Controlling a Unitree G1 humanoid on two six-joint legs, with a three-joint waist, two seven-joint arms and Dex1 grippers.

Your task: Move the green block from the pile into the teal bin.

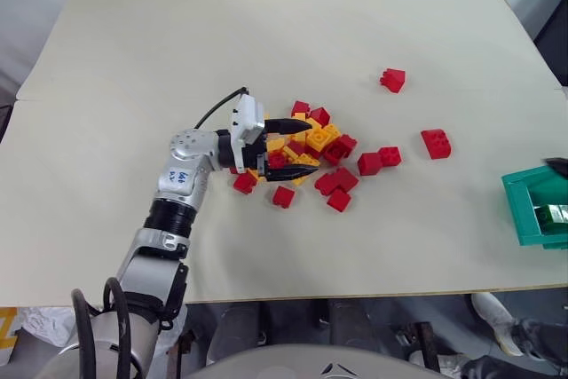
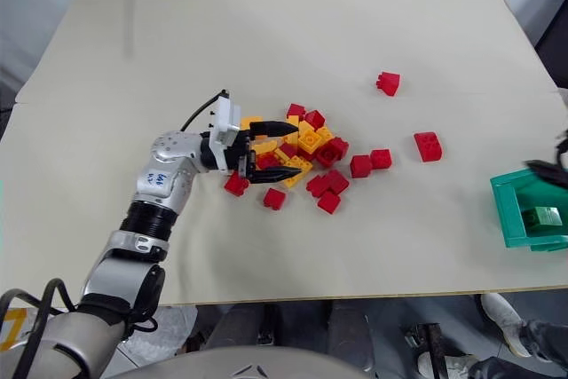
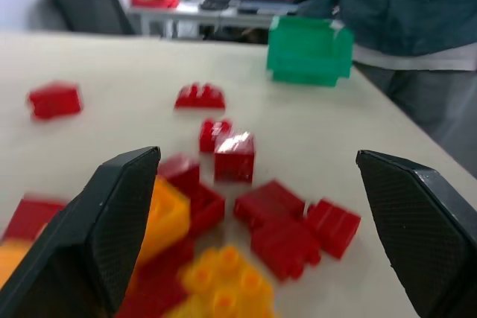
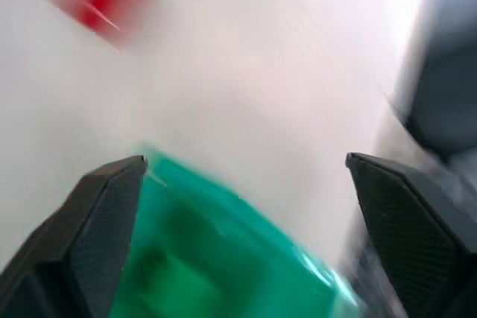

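The left gripper (image 1: 297, 146) is being held level over the left side of the pile (image 1: 311, 153), its two black fingers spread wide apart with nothing between them, pointing to the right across the red and yellow-orange bricks. In the left wrist view the same fingers (image 3: 112, 221) are being shown well apart above the bricks, empty.

The pile is being kept near the middle of the table (image 1: 133, 59). Loose red bricks are lying to its right: a pair (image 1: 379, 160) just beside the pile, one (image 1: 436, 143) further right, and one (image 1: 392, 80) on the far side, well apart from the rest.

At the right edge, on the near side, the teal bin (image 2: 508, 210) is standing on the table. The green block (image 2: 541, 217) is lying inside it.

The right gripper (image 4: 238, 206) is being held over the bin; in the right wrist view its fingers (image 4: 97, 214) are standing wide apart, gripping nothing, with the bin's teal wall (image 4: 246, 258) between them.
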